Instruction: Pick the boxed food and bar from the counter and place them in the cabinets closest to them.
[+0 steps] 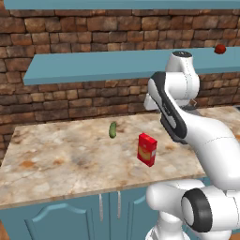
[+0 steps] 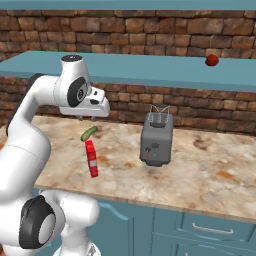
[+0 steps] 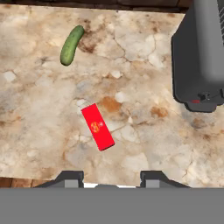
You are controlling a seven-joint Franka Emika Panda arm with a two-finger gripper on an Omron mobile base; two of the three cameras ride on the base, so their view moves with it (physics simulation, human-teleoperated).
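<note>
Beige marbled stone counter (image 1: 56,159), brick behind. Tall thin red carton (image 3: 98,127) standing near front edge, likely light, stiff, tippy; best pinched across narrow sides. Gripper (image 3: 111,177) above: finger gap unclear, holding nothing.

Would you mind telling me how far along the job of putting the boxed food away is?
Nothing looks done: the boxed food stands on the counter, near the pickle. The gripper hangs above it, empty, jaws apart, so an approach seems in hand. Left: grasp the carton and lift it to the teal shelf.
</note>
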